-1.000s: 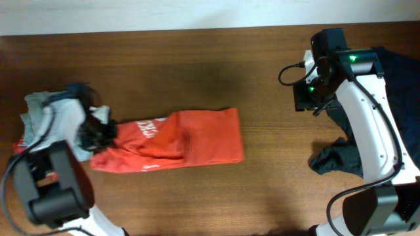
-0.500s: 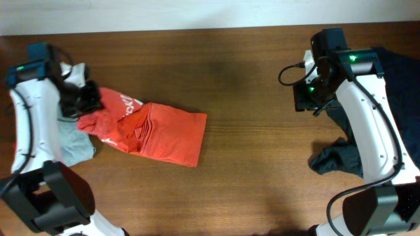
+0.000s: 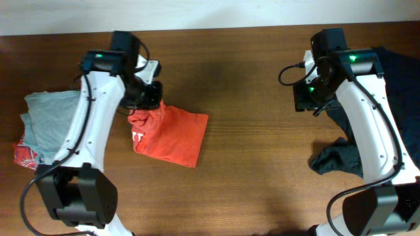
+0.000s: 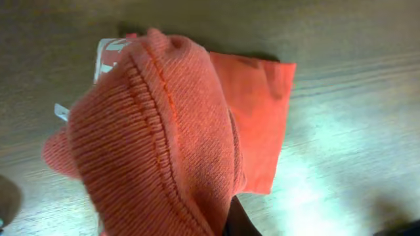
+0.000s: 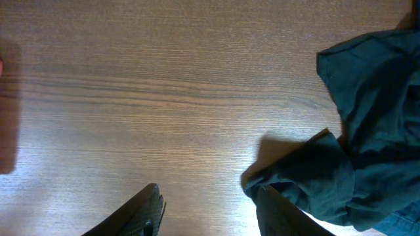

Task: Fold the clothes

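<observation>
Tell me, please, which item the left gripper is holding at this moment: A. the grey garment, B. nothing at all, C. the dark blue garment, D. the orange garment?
D: the left gripper has a bunched edge of the orange garment gathered at its fingers, with the orange knit filling the left wrist view, while the grey garment lies apart from it.

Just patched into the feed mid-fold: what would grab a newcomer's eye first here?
The bright orange garment left of centre on the table, one edge bunched in the left gripper and filling the left wrist view. Next, the dark clothes heaped at the right edge, with the right gripper open and empty beside them. A grey pile lies far left.
</observation>
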Robot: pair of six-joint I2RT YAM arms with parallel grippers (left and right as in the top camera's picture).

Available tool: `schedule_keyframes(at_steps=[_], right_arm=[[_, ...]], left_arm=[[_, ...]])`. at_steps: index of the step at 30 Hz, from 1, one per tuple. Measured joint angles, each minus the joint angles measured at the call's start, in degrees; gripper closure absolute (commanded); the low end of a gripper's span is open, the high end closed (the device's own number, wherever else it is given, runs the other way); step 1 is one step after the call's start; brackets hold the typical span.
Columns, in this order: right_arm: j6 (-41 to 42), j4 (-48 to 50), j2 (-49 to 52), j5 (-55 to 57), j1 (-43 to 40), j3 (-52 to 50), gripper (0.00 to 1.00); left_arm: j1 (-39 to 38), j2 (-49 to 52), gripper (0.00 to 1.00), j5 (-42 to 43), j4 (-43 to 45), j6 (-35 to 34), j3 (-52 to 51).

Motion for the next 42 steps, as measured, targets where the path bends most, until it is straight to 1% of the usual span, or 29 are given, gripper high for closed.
schedule_keyframes(at_steps=[11,14,15,17,24,29,30,31,33,36,42], right_arm=[[0.0,-0.22,0.0,0.0,0.0,0.0,0.48],[0.04,-0.22,0.0,0.0,0.0,0.0,0.48],[0.02,-0.22,0.0,0.0,0.0,0.0,0.48],[0.0,-0.22,0.0,-0.02,0.0,0.0,0.48],[0.0,-0.22,0.0,0.0,0.0,0.0,0.48],[0.02,-0.22,0.0,0.0,0.0,0.0,0.48],[-0.02,-0.22,0.0,0.0,0.0,0.02,0.48],[0.0,-0.22,0.0,0.0,0.0,0.0,0.48],[0.0,-0.22,0.0,0.0,0.0,0.02,0.48],[0.0,-0.2,0.0,0.0,0.0,0.0,0.48],[0.04,-0.22,0.0,0.0,0.0,0.02,0.48]], left_arm=[[-5.44,0.0,0.95,-1.88,-0.24,0.0,-0.04],[-6.51,0.0,0.91,-1.9,-0.26,0.0,-0.48],[-6.93,0.0,0.85,-1.9,-0.28,0.0,-0.85],[-7.32,0.0,0.8,-1.9,-0.31,-0.13,-1.55],[-7.45,0.0,0.8,-1.9,-0.37,0.0,-4.9],[-8.04,0.0,0.79,-1.9,-0.24,0.0,-5.25],[-8.33,0.0,0.78,-1.9,-0.17,0.0,-5.29],[-8.61,0.0,0.69,-1.9,-0.15,0.0,-5.31],[-9.31,0.0,0.63,-1.92,-0.15,0.07,-5.51],[-10.12,0.0,0.58,-1.84,-0.15,-0.02,-5.64],[-11.74,0.0,0.58,-1.44,-0.55,-0.02,-5.64]])
